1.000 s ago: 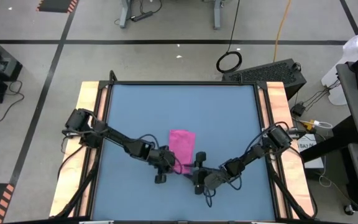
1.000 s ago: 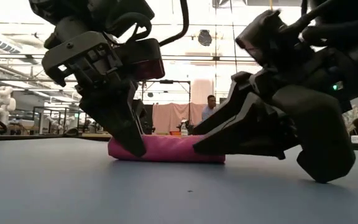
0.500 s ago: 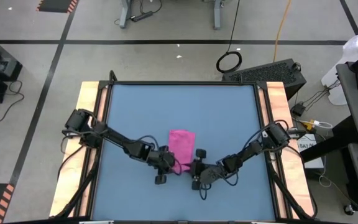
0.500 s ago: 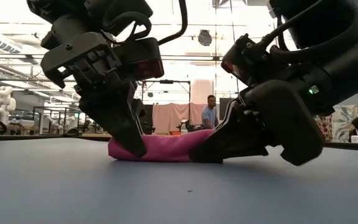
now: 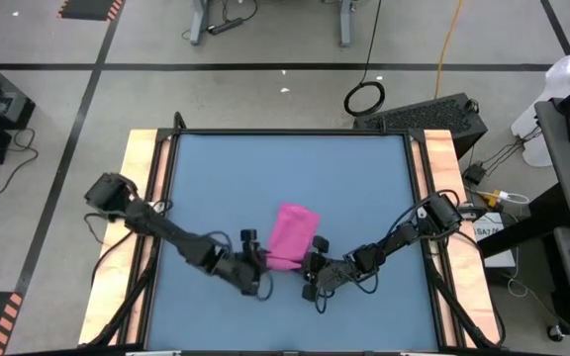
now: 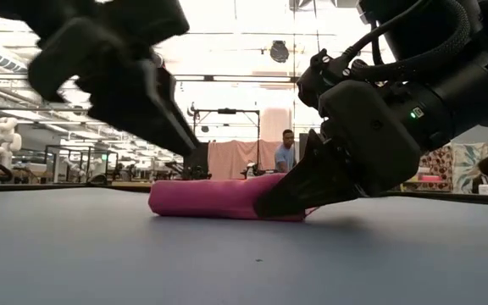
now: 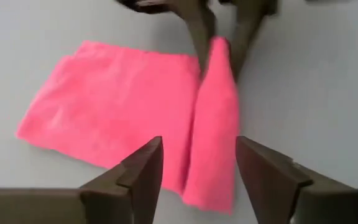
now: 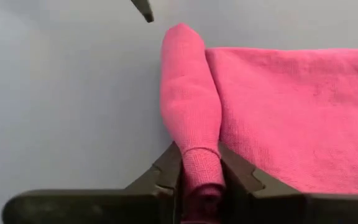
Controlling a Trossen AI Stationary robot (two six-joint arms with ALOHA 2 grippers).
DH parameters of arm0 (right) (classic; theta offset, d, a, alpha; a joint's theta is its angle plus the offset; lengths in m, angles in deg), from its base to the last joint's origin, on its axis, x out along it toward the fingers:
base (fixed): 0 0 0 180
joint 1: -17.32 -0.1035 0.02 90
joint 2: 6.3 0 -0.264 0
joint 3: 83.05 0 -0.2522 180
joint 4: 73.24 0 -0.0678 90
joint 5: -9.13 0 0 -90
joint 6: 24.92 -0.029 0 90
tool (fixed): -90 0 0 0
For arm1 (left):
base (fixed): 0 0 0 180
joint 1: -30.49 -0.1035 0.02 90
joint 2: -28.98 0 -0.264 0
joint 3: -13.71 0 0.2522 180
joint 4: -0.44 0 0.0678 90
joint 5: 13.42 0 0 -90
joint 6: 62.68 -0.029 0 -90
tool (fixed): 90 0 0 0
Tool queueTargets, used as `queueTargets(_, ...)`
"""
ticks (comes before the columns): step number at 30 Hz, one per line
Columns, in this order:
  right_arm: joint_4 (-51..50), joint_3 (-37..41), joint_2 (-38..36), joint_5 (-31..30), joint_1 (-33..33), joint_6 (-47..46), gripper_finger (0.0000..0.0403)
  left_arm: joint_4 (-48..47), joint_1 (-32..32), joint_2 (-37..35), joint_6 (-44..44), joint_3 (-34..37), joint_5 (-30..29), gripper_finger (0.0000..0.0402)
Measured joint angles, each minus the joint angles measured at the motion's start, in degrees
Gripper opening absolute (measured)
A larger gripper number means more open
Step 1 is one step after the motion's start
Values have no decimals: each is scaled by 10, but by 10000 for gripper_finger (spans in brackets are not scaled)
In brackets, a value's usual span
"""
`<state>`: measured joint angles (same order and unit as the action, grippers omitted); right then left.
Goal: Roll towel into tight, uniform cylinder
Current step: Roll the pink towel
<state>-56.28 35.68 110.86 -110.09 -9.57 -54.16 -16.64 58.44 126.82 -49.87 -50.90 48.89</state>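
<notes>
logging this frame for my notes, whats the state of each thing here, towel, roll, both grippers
thin magenta-pink cloth towel: partly rolled, the rest lying flat on the blue tabletop
rolled end of the towel: a short roll along the near edge, not yet finished
right gripper: shut on one end of the roll
left gripper: open, fingers apart at the roll's other end, not gripping it

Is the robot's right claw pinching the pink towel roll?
Touching. The right wrist view shows the right gripper with both fingers pressed against the end of the towel roll.
</notes>
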Motion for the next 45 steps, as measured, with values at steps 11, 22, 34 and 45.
queueTargets(11, -1, 1, 1, 3, 0, -1, 53, 45, 52, 95, -78, 0, -68, 212)
queueTargets(22, -2, 1, 1, 5, 0, -1, 54, 90, 59, 117, -148, -1, -120, 212)
queueTargets(34, -1, 1, 1, 7, -1, -1, 54, 77, 20, 114, -106, -1, -78, 211)
queueTargets(45, -3, 1, 2, -5, -6, 38, 69, 71, -8, 101, -124, -2, 30, 35)
